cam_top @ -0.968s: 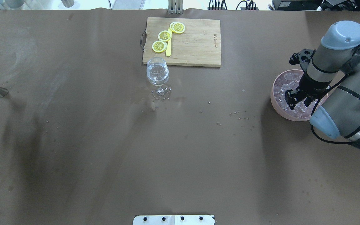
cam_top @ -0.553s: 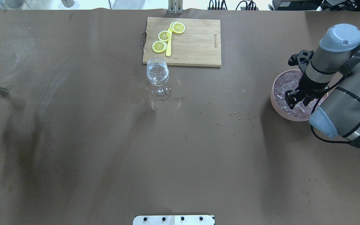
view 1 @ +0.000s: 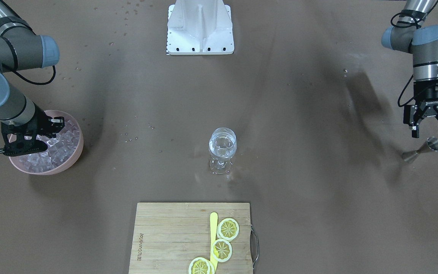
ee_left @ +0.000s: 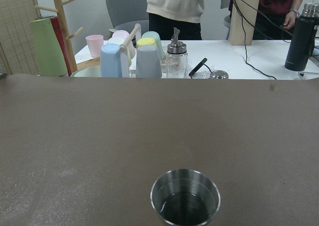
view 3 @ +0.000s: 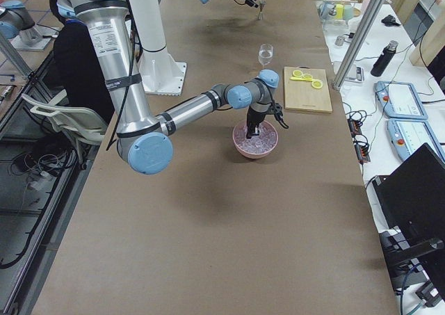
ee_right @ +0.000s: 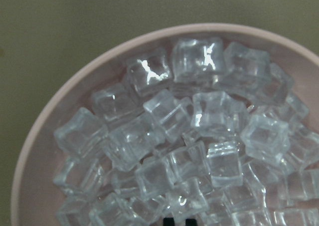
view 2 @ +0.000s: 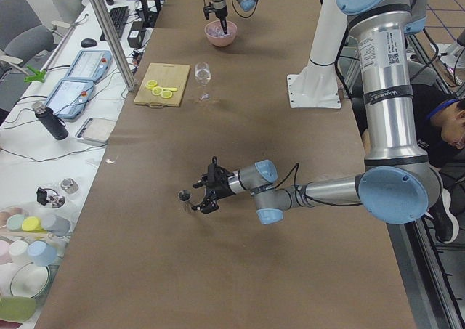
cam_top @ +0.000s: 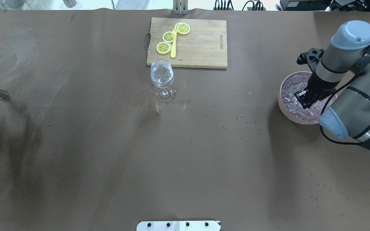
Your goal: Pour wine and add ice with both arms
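Observation:
The pink bowl (cam_top: 280,96) of clear ice cubes (cam_top: 292,85) stands at the table's right. My right gripper (cam_top: 303,98) is down in the ice heap, fingers drawn together on a cube. In the right wrist view only its tips (ee_right: 179,221) show, among the ice (ee_right: 164,111). The wine glass (cam_top: 162,77) stands mid-table in front of the board and holds clear contents. A steel jigger (view 1: 422,149) with a little clear liquid (ee_left: 185,206) stands at the far left. My left gripper (view 1: 428,131) is open, just in front of the jigger and apart from it.
A wooden cutting board (cam_top: 201,48) with three lemon slices (cam_top: 169,37) and a yellow utensil lies behind the glass. Small drops are scattered on the brown table cover. The white base block (view 1: 200,28) is at the robot's side. Cups and bottles stand beyond the left end.
My right gripper's fingers have closed together in the ice bowl. My left gripper has come down near the jigger.

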